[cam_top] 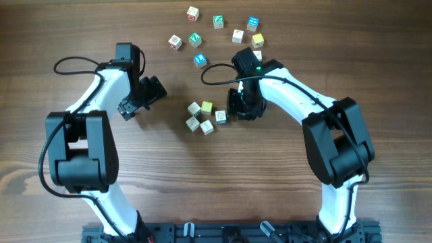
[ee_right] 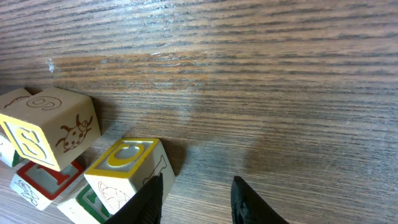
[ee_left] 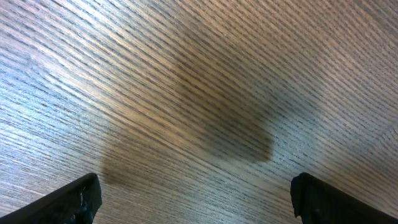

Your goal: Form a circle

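The circle is a tight ring of small letter cubes (cam_top: 206, 125) near the table's middle: several are cream and one is yellow (cam_top: 206, 106). My right gripper (cam_top: 241, 106) hovers just right of the ring, next to the cube with a blue mark (cam_top: 221, 117). In the right wrist view its jaws (ee_right: 196, 186) stand partly apart over bare wood, and the left finger (ee_right: 149, 199) rests against a cream cube with a yellow C face (ee_right: 124, 171). My left gripper (cam_top: 142, 98) is wide open to the left of the ring, over bare wood (ee_left: 196, 202).
Several loose cubes lie scattered at the back, among them a teal one (cam_top: 195, 38), a green one (cam_top: 218, 21), a blue one (cam_top: 200, 59) and a yellow one (cam_top: 257, 40). A cube with a spotted, horned animal and a yellow S (ee_right: 50, 127) lies left of the C cube.
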